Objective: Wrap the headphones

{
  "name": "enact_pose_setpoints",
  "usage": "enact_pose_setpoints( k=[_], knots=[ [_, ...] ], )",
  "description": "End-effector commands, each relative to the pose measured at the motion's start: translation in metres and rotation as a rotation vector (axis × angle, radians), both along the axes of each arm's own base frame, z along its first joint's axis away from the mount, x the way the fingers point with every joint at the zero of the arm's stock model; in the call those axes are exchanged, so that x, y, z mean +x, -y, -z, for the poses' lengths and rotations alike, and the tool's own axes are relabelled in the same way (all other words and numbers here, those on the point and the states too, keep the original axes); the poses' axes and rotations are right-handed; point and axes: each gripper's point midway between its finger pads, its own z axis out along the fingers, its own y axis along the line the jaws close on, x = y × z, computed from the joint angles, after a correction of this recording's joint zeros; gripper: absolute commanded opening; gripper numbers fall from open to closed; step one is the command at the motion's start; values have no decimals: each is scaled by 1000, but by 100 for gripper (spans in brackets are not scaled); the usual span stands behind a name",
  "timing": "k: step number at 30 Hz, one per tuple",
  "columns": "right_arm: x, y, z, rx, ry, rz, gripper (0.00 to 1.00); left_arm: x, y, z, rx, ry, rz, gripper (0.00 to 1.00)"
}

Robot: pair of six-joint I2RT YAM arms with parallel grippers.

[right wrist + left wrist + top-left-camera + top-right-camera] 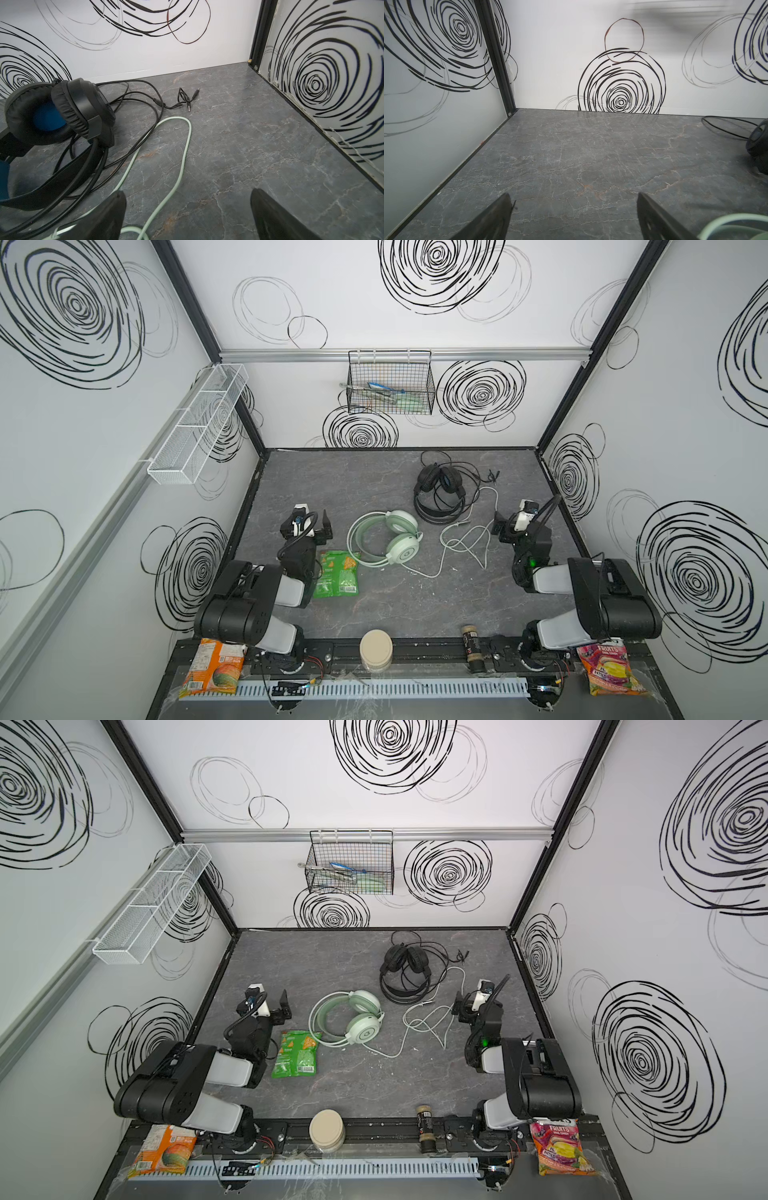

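**Both claws released, both headsets loose on the table**

Left gripper (574, 196): fingers (492, 218) spread wide, with only bare table (571, 155) between them.

Right gripper (188, 192): also spread wide and gripping nothing. The pale cable (187, 143) lies on the table between its fingers, close to one of them, not pinched.

Mint-green headset (402, 552): flat on the table just inboard of the left gripper, between the two claws and nearer the left one. Its band edge shows beside one left finger in the left wrist view. The pale cable trails off it in loose loops to just beside the right gripper.

Black headset (440, 483): ahead of the right gripper and inboard, earcups together. The blue lining shows in the right wrist view. Black cable (157, 101) sprawls loose around it, not wrapped. Its jack plugs (189, 107) lie ahead of the right gripper.

Green snack bag (336, 574): behind the left gripper, beside that arm. One corner sits at the mint band; cannot tell if they touch.
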Motion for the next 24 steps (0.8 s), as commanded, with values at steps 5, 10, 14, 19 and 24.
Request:
enact_pose_setpoints(
  k=[5, 10, 14, 19, 24],
  knots=[
    [7, 1, -17, -6, 56, -1, 97, 5, 1, -18, -12, 67, 10, 96],
    [7, 1, -17, -6, 56, -1, 97, 5, 1, -18, -12, 67, 10, 96],
    [7, 1, -16, -6, 54, -1, 97, 5, 0, -18, -12, 67, 10, 96],
    [8, 1, -15, -2, 47, -3, 97, 6, 1, -18, -13, 64, 12, 96],
    [7, 1, -18, -8, 61, -2, 97, 5, 2, -19, -7, 65, 9, 96]
  ],
)
